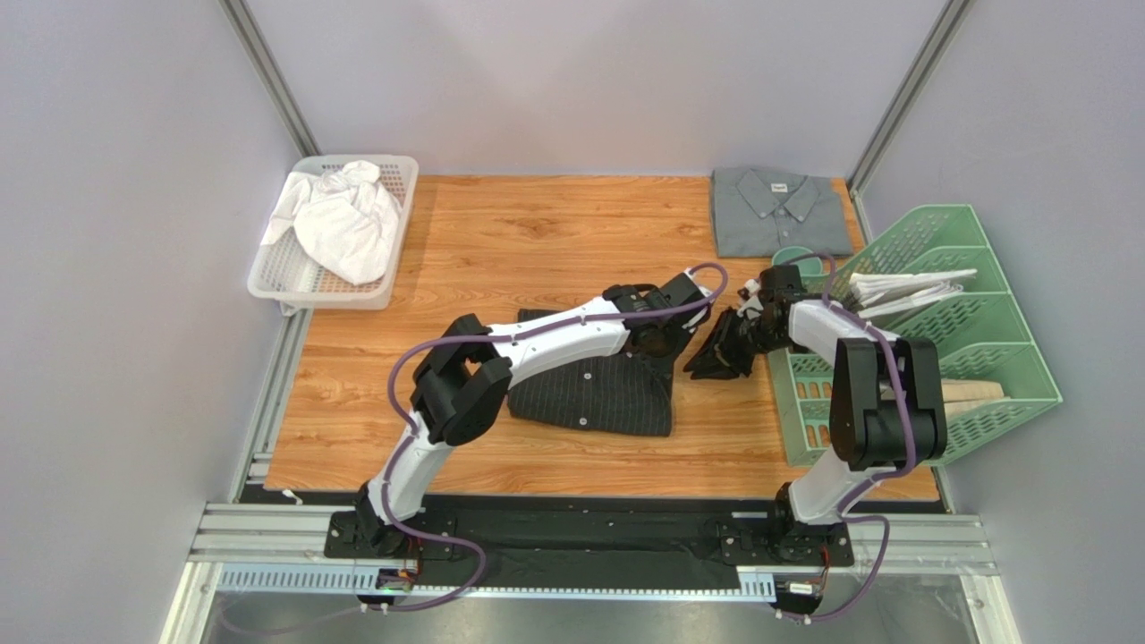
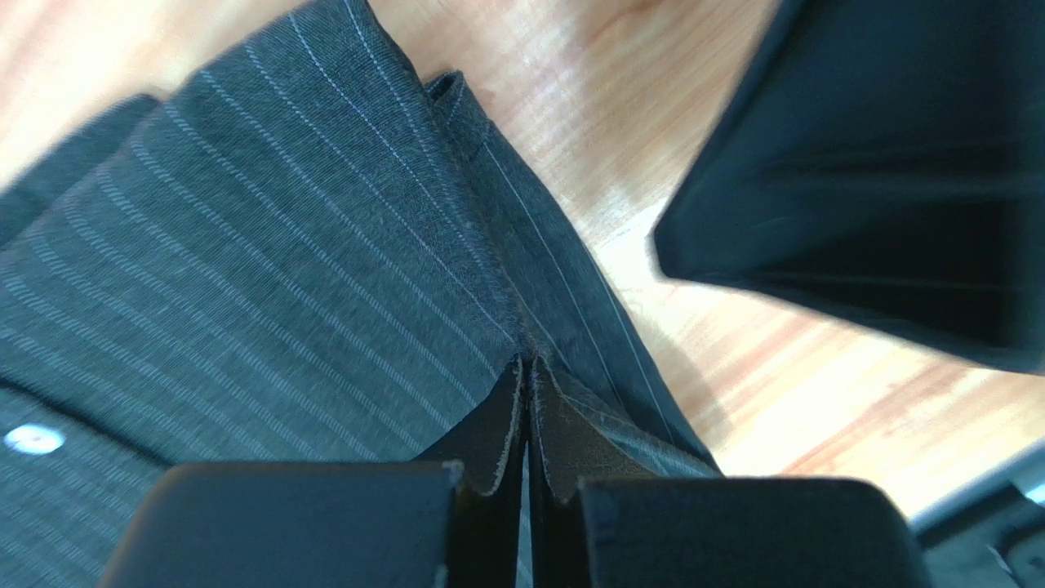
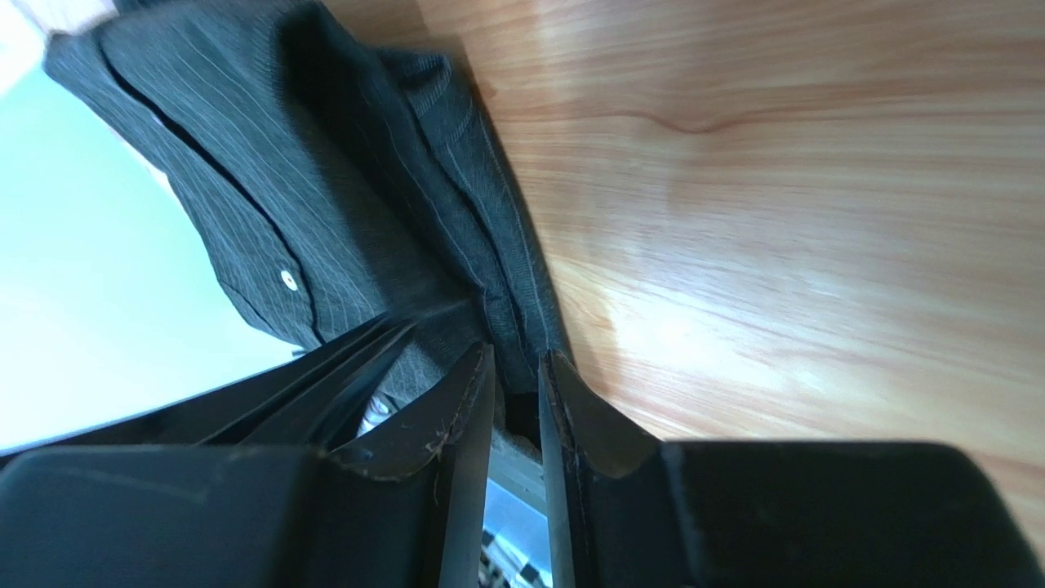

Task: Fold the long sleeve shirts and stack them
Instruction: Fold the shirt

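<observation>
The black pinstriped long sleeve shirt (image 1: 591, 389) lies partly folded in the middle of the wooden table (image 1: 538, 242). At its right edge my left gripper (image 1: 668, 326) is shut, its tips pinching a raised ridge of the striped cloth (image 2: 270, 245), with the left gripper (image 2: 529, 364) low over it. Just to the right, my right gripper (image 1: 737, 338) is partly open and empty. In the right wrist view the right gripper (image 3: 515, 355) has striped cloth (image 3: 245, 159) just beyond its partly open jaws. The grey shirt (image 1: 780, 215) lies folded at the back right.
A white basket (image 1: 289, 282) with crumpled white cloth (image 1: 343, 222) stands at the back left. A green file rack (image 1: 995, 362) holding papers stands along the right edge, close to the right arm. Bare wood shows between the two shirts.
</observation>
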`<state>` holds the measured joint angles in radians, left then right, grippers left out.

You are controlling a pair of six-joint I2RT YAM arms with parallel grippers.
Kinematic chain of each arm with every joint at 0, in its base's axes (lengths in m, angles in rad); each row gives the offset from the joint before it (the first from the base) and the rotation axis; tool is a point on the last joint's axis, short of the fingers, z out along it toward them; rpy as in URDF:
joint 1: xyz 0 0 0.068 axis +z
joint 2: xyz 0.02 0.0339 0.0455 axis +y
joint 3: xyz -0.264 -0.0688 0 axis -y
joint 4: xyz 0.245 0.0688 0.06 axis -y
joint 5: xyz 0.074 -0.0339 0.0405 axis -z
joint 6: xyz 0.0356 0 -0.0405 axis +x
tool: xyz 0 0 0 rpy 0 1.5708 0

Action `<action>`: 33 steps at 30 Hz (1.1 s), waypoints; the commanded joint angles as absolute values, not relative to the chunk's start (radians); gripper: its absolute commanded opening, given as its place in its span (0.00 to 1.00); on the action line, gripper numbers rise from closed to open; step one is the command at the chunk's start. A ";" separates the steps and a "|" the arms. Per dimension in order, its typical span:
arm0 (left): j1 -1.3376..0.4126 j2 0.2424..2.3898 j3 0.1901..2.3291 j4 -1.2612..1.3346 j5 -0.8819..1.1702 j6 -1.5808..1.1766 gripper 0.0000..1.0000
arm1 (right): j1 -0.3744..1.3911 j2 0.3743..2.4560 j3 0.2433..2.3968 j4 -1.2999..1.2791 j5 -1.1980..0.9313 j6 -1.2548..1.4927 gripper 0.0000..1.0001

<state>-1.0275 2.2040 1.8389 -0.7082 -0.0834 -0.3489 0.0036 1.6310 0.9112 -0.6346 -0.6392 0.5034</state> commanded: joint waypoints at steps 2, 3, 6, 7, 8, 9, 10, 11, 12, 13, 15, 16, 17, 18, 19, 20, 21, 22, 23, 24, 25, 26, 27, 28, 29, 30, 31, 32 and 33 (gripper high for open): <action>-1.014 2.095 1.825 -0.684 -0.049 -0.344 0.00 | 0.058 1.684 0.897 -0.537 -0.709 0.555 0.25; -1.012 2.095 1.824 -0.686 -0.041 -0.348 0.00 | 0.061 1.703 0.900 -0.526 -0.733 0.560 0.24; -1.011 2.089 1.818 -0.687 -0.041 -0.351 0.00 | 0.081 1.720 0.902 -0.477 -0.758 0.580 0.23; -1.011 2.086 1.815 -0.687 -0.041 -0.350 0.00 | 0.086 1.721 0.900 -0.468 -0.753 0.584 0.23; -1.011 2.086 1.812 -0.687 -0.038 -0.350 0.00 | 0.092 1.727 0.897 -0.457 -0.755 0.595 0.23; -1.008 2.080 1.810 -0.686 -0.038 -0.350 0.00 | 0.095 1.730 0.894 -0.431 -0.759 0.600 0.23; -1.008 2.079 1.809 -0.687 -0.040 -0.351 0.00 | 0.097 1.744 0.891 -0.422 -0.761 0.607 0.23; -1.008 2.077 1.804 -0.687 -0.038 -0.350 0.00 | 0.103 1.750 0.896 -0.416 -0.761 0.610 0.23; -1.006 2.074 1.801 -0.684 -0.040 -0.350 0.00 | 0.104 1.758 0.897 -0.410 -0.761 0.614 0.23; -1.006 2.074 1.801 -0.687 -0.040 -0.350 0.00 | 0.110 1.770 0.900 -0.408 -0.758 0.615 0.23; -1.006 2.071 1.795 -0.686 -0.038 -0.350 0.00 | 0.118 1.782 0.905 -0.397 -0.755 0.618 0.23; -1.005 2.071 1.795 -0.686 -0.040 -0.351 0.00 | 0.120 1.792 0.905 -0.393 -0.755 0.621 0.24; -1.005 2.071 1.793 -0.686 -0.038 -0.351 0.00 | 0.126 1.796 0.904 -0.390 -0.750 0.624 0.24; -1.005 2.071 1.792 -0.686 -0.040 -0.350 0.00 | 0.127 1.801 0.905 -0.387 -0.746 0.626 0.25; -1.005 2.071 1.790 -0.684 -0.041 -0.350 0.00 | 0.132 1.802 0.905 -0.382 -0.741 0.626 0.25; -1.003 2.069 1.789 -0.684 -0.040 -0.350 0.00 | 0.135 1.809 0.902 -0.377 -0.732 0.627 0.27; -1.003 2.069 1.787 -0.684 -0.038 -0.350 0.00 | 0.138 1.812 0.900 -0.367 -0.729 0.630 0.27; -1.003 2.069 1.786 -0.683 -0.040 -0.350 0.00 | 0.138 1.816 0.900 -0.362 -0.729 0.632 0.29; -1.003 2.069 1.784 -0.684 -0.038 -0.350 0.00 | 0.140 1.825 0.900 -0.361 -0.726 0.632 0.30; -1.003 2.069 1.784 -0.683 -0.037 -0.351 0.00 | 0.140 1.828 0.900 -0.362 -0.723 0.632 0.31; -1.003 2.071 1.783 -0.683 -0.037 -0.353 0.00 | 0.141 1.830 0.900 -0.362 -0.719 0.632 0.34; -1.003 2.069 1.782 -0.681 -0.034 -0.353 0.00 | 0.141 1.830 0.899 -0.362 -0.716 0.632 0.35; -1.003 2.069 1.782 -0.681 -0.034 -0.353 0.00 | 0.143 1.829 0.897 -0.353 -0.718 0.635 0.35; -1.002 2.069 1.781 -0.683 -0.034 -0.351 0.00 | 0.147 1.829 0.896 -0.347 -0.719 0.637 0.35; -1.002 2.071 1.782 -0.681 -0.035 -0.351 0.00 | 0.152 1.832 0.899 -0.345 -0.722 0.637 0.34; -1.002 2.071 1.782 -0.681 -0.034 -0.351 0.00 | 0.155 1.833 0.900 -0.338 -0.727 0.635 0.31; -1.000 2.069 1.784 -0.681 -0.034 -0.353 0.00 | 0.159 1.835 0.903 -0.336 -0.732 0.635 0.22; -1.002 2.071 1.783 -0.681 -0.032 -0.351 0.00 | 0.160 1.835 0.904 -0.333 -0.745 0.637 0.18; -0.999 2.071 1.781 -0.681 -0.032 -0.353 0.00 | 0.160 1.836 0.907 -0.331 -0.750 0.634 0.13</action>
